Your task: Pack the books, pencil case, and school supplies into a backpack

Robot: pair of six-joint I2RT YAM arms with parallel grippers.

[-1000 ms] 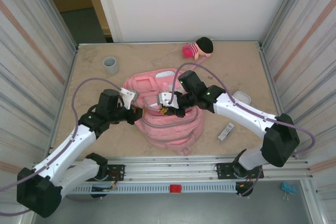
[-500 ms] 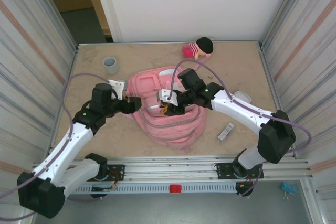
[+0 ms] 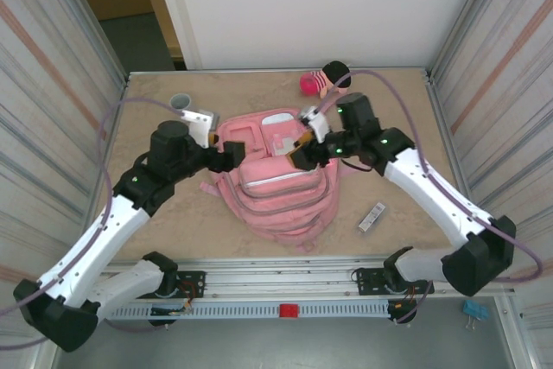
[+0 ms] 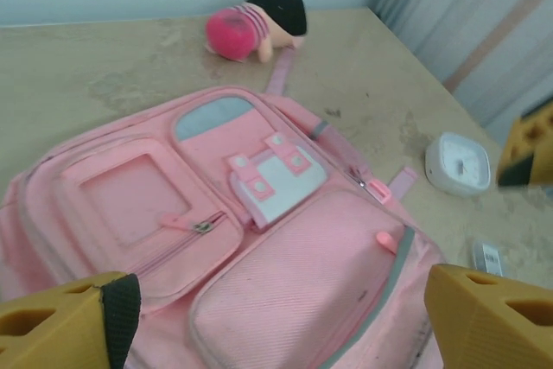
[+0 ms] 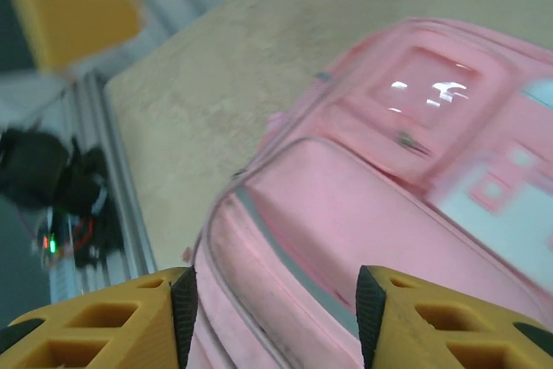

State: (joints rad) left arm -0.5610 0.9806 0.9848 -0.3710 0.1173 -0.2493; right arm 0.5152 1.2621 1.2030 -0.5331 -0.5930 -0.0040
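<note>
The pink backpack lies flat in the middle of the table, front pockets up, and also fills the left wrist view and the right wrist view. My left gripper hovers open over its upper left corner, holding nothing. My right gripper hovers open over its upper right part, also holding nothing. A white rounded-square box and a narrow grey-white strip lie on the table to the right of the backpack. The dark blue book and the green pencil case are out of view.
A pink plush doll with black hair lies at the back of the table beyond the backpack. A grey cup stands at the back left. Metal walls close in both sides, and a rail runs along the near edge.
Both grippers have pulled up and back from the middle of the backpack, the left toward the back, the right toward the back right. The bunched backpack now lies flatter.
</note>
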